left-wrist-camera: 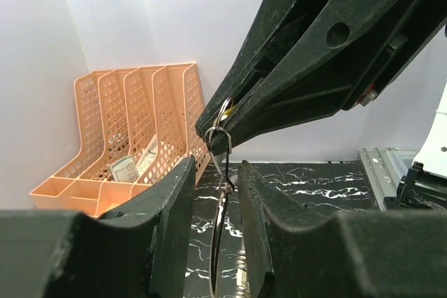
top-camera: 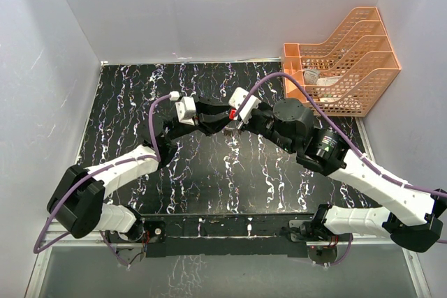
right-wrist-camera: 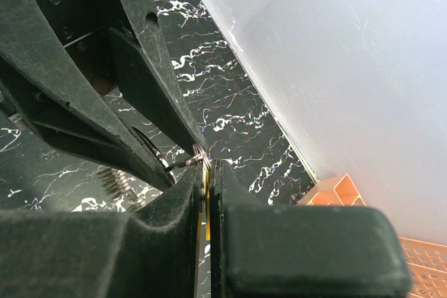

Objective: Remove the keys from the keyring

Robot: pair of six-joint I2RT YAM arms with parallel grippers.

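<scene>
- The black marbled surface (top-camera: 209,172) shows whole only in the top view. It lies below both pairs of fingers, which meet above its middle.
- The orange file rack (top-camera: 342,61) stands at the far right corner, well apart from the fingers. The left wrist view looks into its slots, where some pale things lie, too small to name. The right wrist view catches only a corner of it.
- The left fingers (left-wrist-camera: 174,221) stand a little apart in their own view, with a narrow gap between them. The right wrist view sees them side-on, narrowing to tips that lie at the wire. I cannot tell whether they pinch the wire or only flank it.
- The right fingers (right-wrist-camera: 167,228) are clenched, with only a slit left between them. In the left wrist view they reach down from the upper right, their tips just above the left fingers' gap.
- The keyring (left-wrist-camera: 219,137) hangs from the right fingers' tips. Its thin silvery wire runs down through the gap of the left fingers. The top view does not resolve it.
- The yellow-headed key (right-wrist-camera: 204,222) shows as a yellow sliver clamped in the slit of the right fingers. The other keys cannot be made out in any view.
</scene>
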